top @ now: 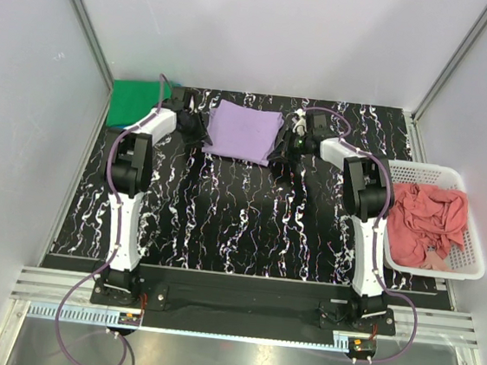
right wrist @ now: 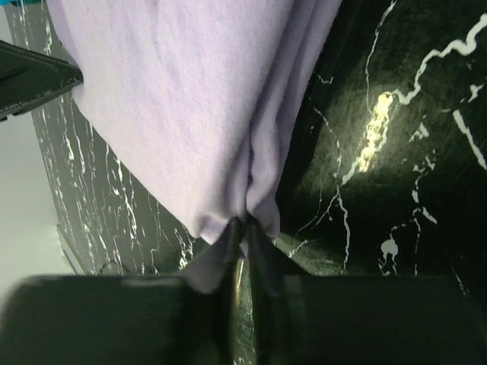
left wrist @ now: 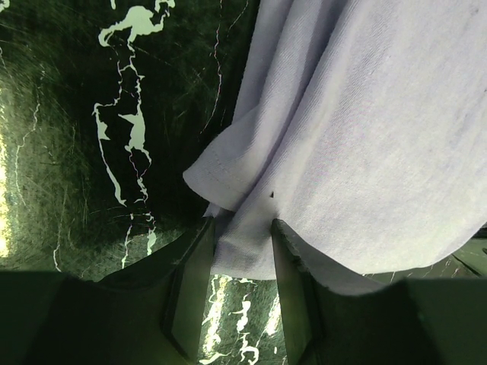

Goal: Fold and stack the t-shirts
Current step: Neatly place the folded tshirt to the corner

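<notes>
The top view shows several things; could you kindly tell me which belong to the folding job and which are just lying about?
Belong to the job:
- light purple t-shirt
- green t-shirt
- salmon pink t-shirt, crumpled

Just lying about:
- white lattice basket, which only holds the pink shirt

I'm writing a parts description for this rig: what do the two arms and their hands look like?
The left arm and right arm have white links, black joints and purple cables. The left hand and right hand have dark, flat fingers.
</notes>
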Controlling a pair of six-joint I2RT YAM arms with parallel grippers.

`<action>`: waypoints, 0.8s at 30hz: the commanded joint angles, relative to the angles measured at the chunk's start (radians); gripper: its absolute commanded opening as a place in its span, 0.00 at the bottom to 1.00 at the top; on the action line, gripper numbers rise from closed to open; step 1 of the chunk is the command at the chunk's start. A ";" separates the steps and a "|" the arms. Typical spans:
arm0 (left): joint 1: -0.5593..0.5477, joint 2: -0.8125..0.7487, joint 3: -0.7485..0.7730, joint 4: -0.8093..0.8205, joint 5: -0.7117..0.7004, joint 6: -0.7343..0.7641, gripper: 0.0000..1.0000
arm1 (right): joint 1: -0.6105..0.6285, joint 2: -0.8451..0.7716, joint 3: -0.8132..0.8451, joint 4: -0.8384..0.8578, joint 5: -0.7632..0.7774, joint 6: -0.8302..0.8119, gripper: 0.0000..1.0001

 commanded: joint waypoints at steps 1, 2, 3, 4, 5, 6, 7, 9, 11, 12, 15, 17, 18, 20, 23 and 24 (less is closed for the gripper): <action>0.017 0.026 0.024 -0.025 -0.012 0.033 0.43 | -0.005 -0.093 -0.023 0.039 -0.012 -0.009 0.19; 0.017 0.021 0.027 -0.028 -0.004 0.033 0.43 | -0.002 -0.100 -0.024 0.044 -0.017 -0.009 0.27; 0.017 0.007 0.030 -0.031 -0.001 0.035 0.44 | 0.001 -0.110 -0.025 0.047 -0.019 -0.011 0.32; 0.017 -0.002 0.032 -0.033 0.005 0.033 0.45 | 0.004 -0.110 -0.021 0.047 -0.020 -0.014 0.36; 0.017 -0.011 0.033 -0.036 0.017 0.035 0.46 | 0.007 -0.107 -0.014 0.035 -0.017 -0.023 0.37; 0.017 -0.020 0.036 -0.043 0.022 0.039 0.49 | 0.010 -0.095 0.009 0.001 -0.015 -0.026 0.37; 0.015 -0.036 0.049 -0.052 0.023 0.043 0.49 | 0.012 -0.089 0.017 -0.011 -0.015 -0.028 0.37; 0.017 -0.052 0.058 -0.080 0.022 0.055 0.51 | 0.013 -0.084 0.017 -0.028 -0.003 -0.026 0.38; 0.017 -0.077 0.053 -0.100 0.027 0.067 0.53 | 0.016 -0.086 0.011 -0.027 0.000 -0.020 0.36; 0.015 -0.086 0.041 -0.099 0.030 0.070 0.53 | 0.018 -0.084 0.003 -0.027 -0.003 -0.018 0.34; 0.015 -0.131 -0.049 -0.059 0.022 0.081 0.53 | 0.024 -0.084 -0.011 -0.018 -0.026 -0.003 0.31; 0.015 -0.154 -0.117 -0.014 0.022 0.089 0.52 | 0.036 -0.095 -0.031 0.002 -0.034 0.006 0.34; 0.015 -0.155 -0.137 -0.002 0.028 0.093 0.52 | 0.042 -0.097 -0.037 0.008 -0.034 0.006 0.36; 0.015 -0.151 -0.160 0.035 0.046 0.101 0.52 | 0.051 -0.092 -0.035 0.007 -0.034 0.008 0.36; 0.015 -0.132 -0.158 0.066 0.071 0.115 0.51 | 0.055 -0.071 -0.026 0.010 -0.029 0.018 0.36; 0.015 -0.125 -0.155 0.066 0.065 0.119 0.51 | 0.053 -0.067 -0.021 0.008 -0.028 0.020 0.36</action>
